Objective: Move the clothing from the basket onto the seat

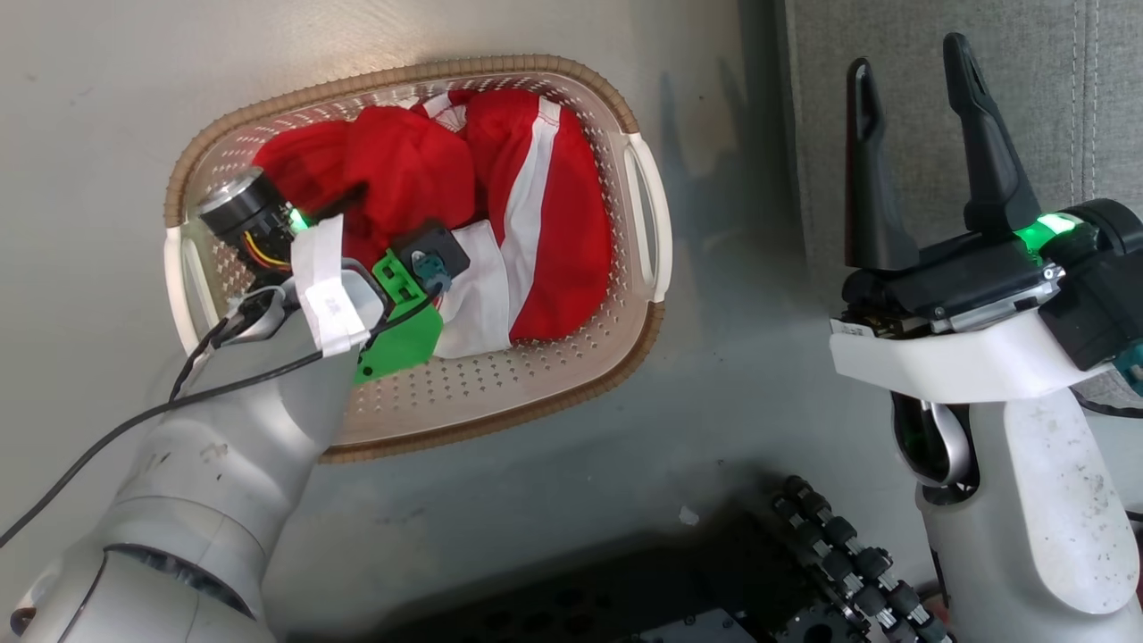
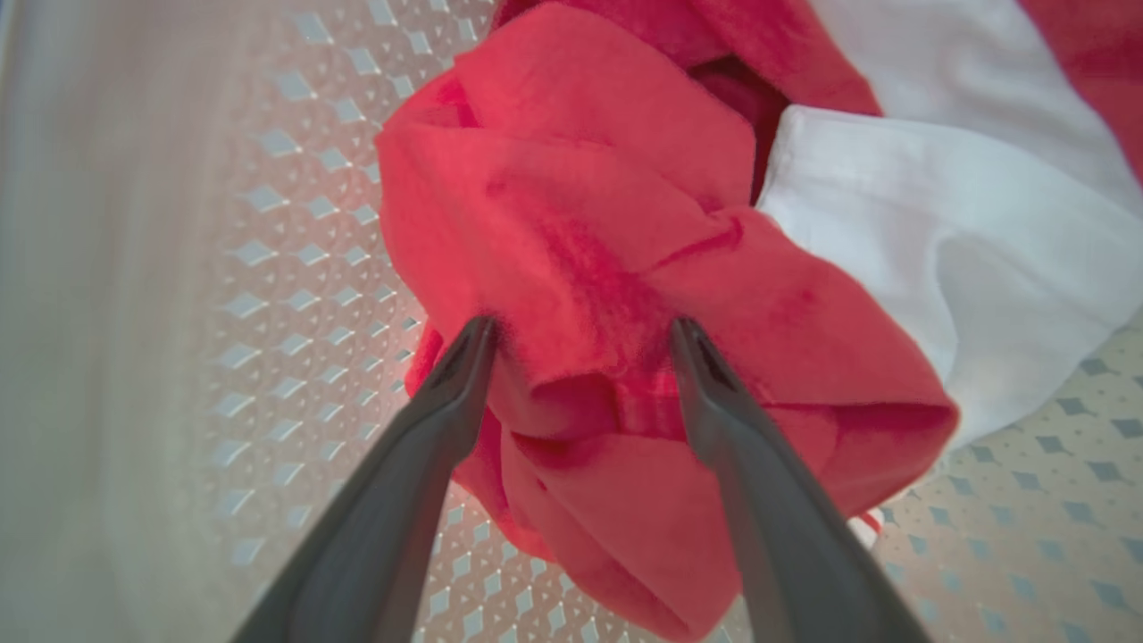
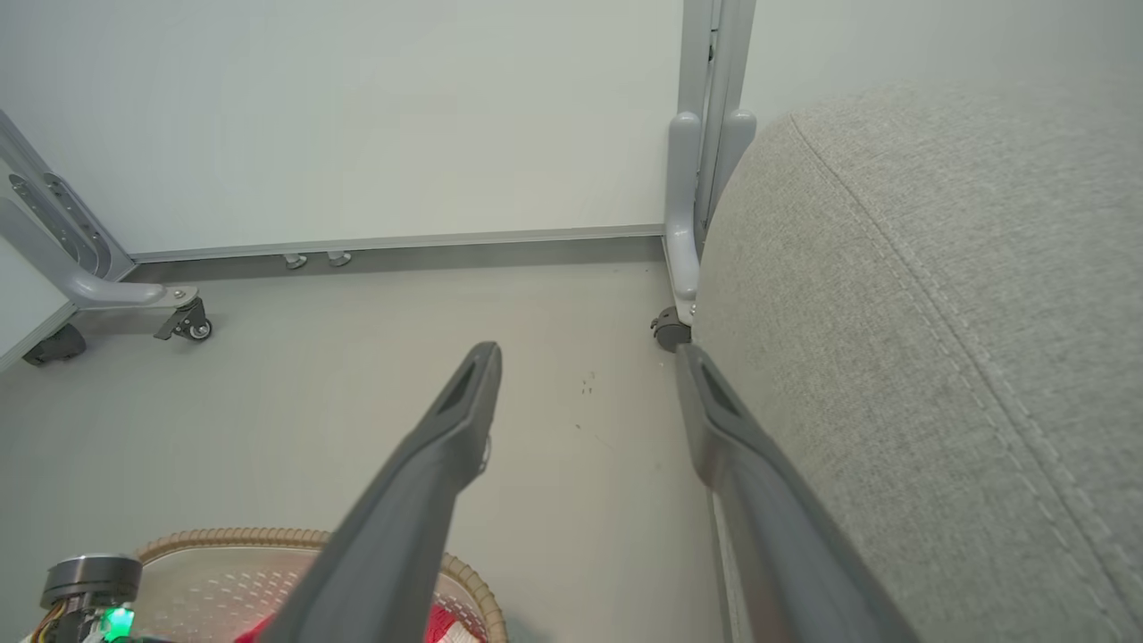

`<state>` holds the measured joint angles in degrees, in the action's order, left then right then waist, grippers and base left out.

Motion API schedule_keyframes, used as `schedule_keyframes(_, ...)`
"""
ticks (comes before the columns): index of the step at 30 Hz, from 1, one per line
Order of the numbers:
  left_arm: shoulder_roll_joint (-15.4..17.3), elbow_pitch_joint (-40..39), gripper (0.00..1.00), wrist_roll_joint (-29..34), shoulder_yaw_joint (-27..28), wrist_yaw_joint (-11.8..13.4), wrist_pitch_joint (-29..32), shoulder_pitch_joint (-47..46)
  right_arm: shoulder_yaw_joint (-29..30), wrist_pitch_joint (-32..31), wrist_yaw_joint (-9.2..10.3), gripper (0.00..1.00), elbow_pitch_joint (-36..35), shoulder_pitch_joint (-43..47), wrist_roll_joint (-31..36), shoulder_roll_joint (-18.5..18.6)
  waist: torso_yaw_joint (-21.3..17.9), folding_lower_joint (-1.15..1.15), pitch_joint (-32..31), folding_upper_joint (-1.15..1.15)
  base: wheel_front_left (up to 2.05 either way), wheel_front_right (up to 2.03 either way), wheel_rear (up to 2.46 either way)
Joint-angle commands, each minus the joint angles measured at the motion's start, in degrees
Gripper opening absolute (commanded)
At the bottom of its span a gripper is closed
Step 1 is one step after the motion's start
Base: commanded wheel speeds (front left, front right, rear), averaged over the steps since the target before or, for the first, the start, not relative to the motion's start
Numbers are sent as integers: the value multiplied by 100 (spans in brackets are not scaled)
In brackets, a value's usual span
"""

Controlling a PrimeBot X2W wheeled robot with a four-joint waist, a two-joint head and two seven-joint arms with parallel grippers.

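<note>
Two grippers noted. The right gripper stands with jaws apart and empty at the left edge of one seat. The left gripper, jaws spread, straddles a red fold unclamped. One basket holds the clothing; the garment count is indistinct.

"Could any writing be read in those pictures?"

"None. At centre left of the head view, a white strip was wrapped round the left arm at the wrist. It carried faint grey print, too small and blurred to make out."

"Anything else with marks?"

"A small pale tag sat at the wrist of the right arm, at the right of that frame. Its dark marks were just as unreadable."
</note>
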<state>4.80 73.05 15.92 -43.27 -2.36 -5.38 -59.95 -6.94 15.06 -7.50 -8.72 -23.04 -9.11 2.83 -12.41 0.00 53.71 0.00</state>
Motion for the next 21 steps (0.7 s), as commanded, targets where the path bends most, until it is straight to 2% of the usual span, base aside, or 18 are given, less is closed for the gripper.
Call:
schedule_keyframes(1,23,34,100,24,-22,9,107,-117,-23,18,2,100,29,-104,-57,12,-32,0,38,0,0,0,0)
schedule_keyframes(5,34,54,100,-124,37,-67,397,-187,-66,18,2,100,47,-152,-145,11,-115,0,93,0,0,0,0)
schedule_keyframes(8,37,53,100,-253,132,-25,490,-257,-92,18,2,100,10,-196,-201,11,-160,0,151,0,0,0,0)
schedule_keyframes(9,35,55,80,-312,164,-28,517,-270,-106,18,2,100,-3,-193,-215,11,-175,0,175,0,0,0,0)
schedule_keyframes(10,33,57,65,-333,168,-29,516,-286,-115,18,2,100,-9,-194,-225,11,-185,0,191,0,0,0,0)
schedule_keyframes(11,34,59,31,-343,156,-26,524,-313,-118,18,2,100,-18,-191,-226,12,-192,0,214,0,0,0,0)
schedule_keyframes(12,41,60,11,-333,139,-9,511,-343,-116,18,2,100,-20,-194,-222,12,-197,0,225,0,0,0,0)
schedule_keyframes(13,43,60,0,-359,144,-10,518,-359,-107,18,2,100,-23,-196,-215,11,-202,0,238,0,0,0,0)
schedule_keyframes(21,-20,63,0,-516,150,4,386,-303,-66,18,2,100,28,-195,-187,11,-153,0,199,0,0,0,0)
